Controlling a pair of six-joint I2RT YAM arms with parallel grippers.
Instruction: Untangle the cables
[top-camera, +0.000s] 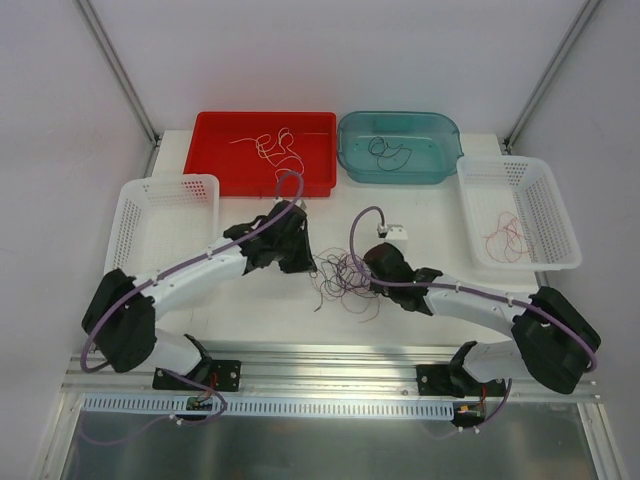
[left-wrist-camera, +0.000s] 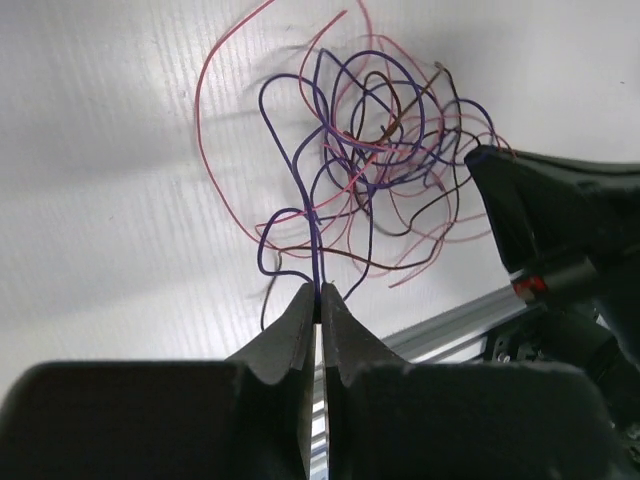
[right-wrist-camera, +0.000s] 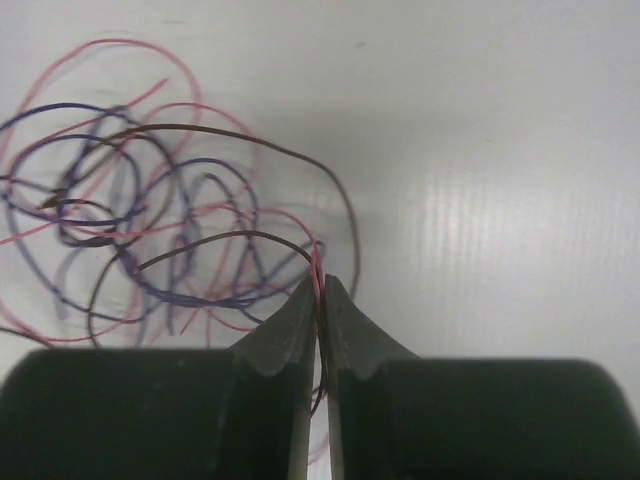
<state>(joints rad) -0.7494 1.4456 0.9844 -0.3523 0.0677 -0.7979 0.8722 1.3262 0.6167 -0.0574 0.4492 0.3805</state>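
A tangle of thin cables (top-camera: 345, 275), purple, pink and dark brown, lies on the white table between my two grippers. My left gripper (top-camera: 300, 262) is at the tangle's left edge; in the left wrist view (left-wrist-camera: 320, 292) its jaws are shut on a purple cable (left-wrist-camera: 315, 215) that runs up into the tangle (left-wrist-camera: 385, 150). My right gripper (top-camera: 372, 268) is at the tangle's right edge; in the right wrist view (right-wrist-camera: 320, 285) its jaws are shut on a pink cable (right-wrist-camera: 317, 262), with a dark cable passing between the fingers too. The tangle (right-wrist-camera: 150, 220) spreads to its left.
A red tray (top-camera: 262, 152) at the back holds pale and pink wires. A teal tub (top-camera: 398, 146) holds dark wires. A white basket (top-camera: 518, 210) on the right holds reddish wires. Another white basket (top-camera: 165, 210) stands on the left. A metal rail (top-camera: 330, 370) runs along the near edge.
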